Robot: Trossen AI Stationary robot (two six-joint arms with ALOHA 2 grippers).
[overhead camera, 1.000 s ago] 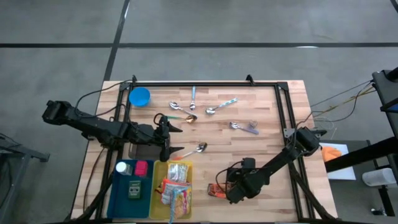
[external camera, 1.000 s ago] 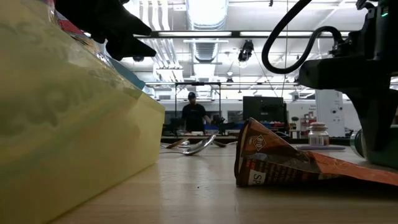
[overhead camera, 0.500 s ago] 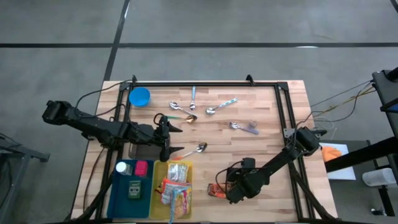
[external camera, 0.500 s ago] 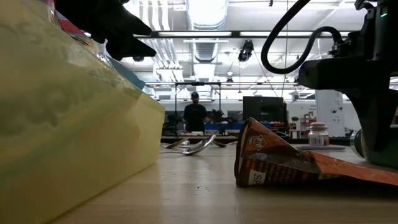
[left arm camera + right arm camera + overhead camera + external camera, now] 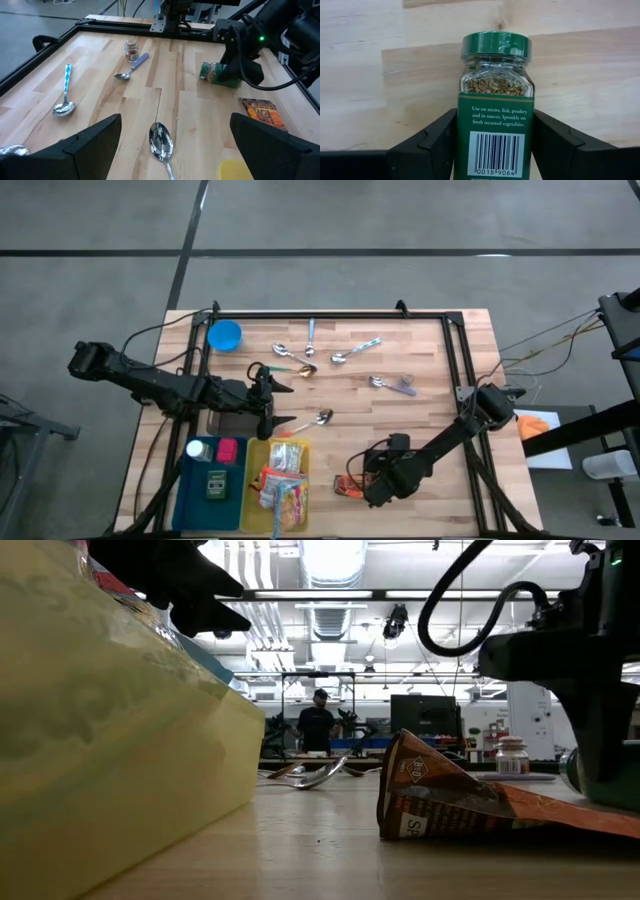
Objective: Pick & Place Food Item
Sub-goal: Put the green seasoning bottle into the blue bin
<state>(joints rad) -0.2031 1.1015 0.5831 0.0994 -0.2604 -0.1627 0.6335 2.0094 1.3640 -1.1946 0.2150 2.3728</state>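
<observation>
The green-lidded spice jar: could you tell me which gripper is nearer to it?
Right. The right gripper has the spice jar between its fingers near the table's front; the left gripper hangs open across the table, beside the yellow bin.

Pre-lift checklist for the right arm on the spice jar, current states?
1. Spice jar between right gripper fingers: ok.
2. Fingers closed firmly on jar: cannot tell.
3. Jar's green lid on: ok.
4. Orange snack packet lies beside the right gripper, may snag: cannot tell.
5. Left gripper open, waiting near the spoon, away from jar: ok.
6. Room in yellow bin, already holding packets: cannot tell.
</observation>
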